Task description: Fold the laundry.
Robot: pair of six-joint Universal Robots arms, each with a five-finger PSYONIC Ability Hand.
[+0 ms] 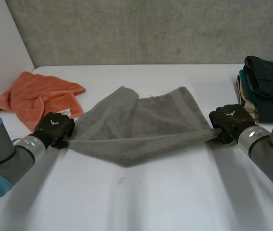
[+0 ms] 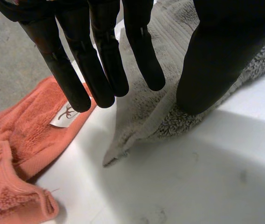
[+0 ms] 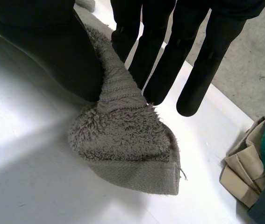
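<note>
The grey towel [image 1: 146, 125] is stretched across the middle of the white table [image 1: 175, 197]. Its left corner is pinched between the straight fingers and thumb of the left hand [image 1: 54, 127]. Its right corner is pinched likewise by the right hand [image 1: 231, 120]. An orange towel [image 1: 37, 96] is located beyond the grey towel's left corner, and a stack of folded clothes [image 1: 264, 89] near its right corner.
</note>
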